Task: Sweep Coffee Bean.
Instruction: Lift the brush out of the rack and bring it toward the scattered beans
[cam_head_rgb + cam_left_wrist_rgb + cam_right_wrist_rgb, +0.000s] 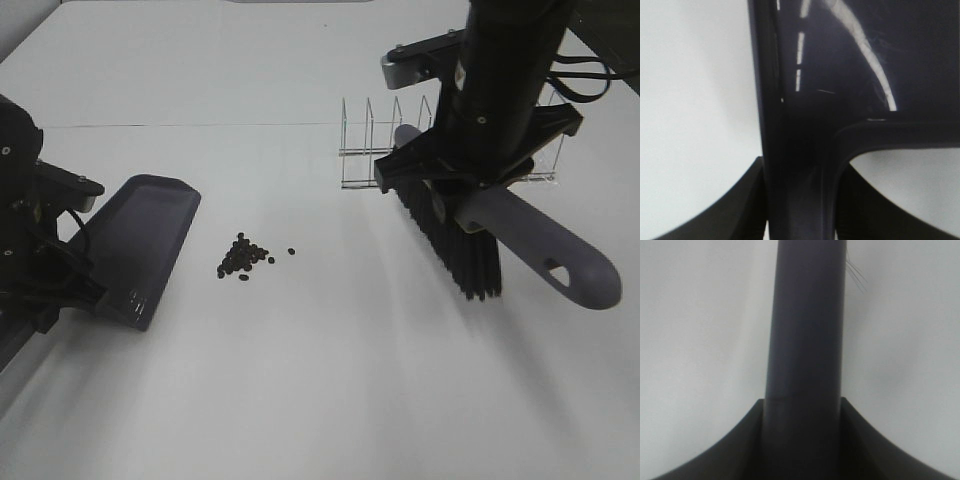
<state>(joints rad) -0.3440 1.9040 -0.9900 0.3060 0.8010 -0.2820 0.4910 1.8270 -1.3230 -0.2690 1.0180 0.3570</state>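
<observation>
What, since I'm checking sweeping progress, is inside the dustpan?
No beans show in the tray of the dustpan; the coffee beans lie on the table beside its open edge. Its handle end is hidden by the left fingers.

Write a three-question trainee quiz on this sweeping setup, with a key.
1. Fill in: the left gripper is shut on the ____.
2. True or false: the beans lie inside the dustpan.
3. The right gripper holds: A) the brush B) the dustpan C) nothing.

Key:
1. dustpan
2. False: they lie on the table, between dustpan and brush.
3. A
</observation>
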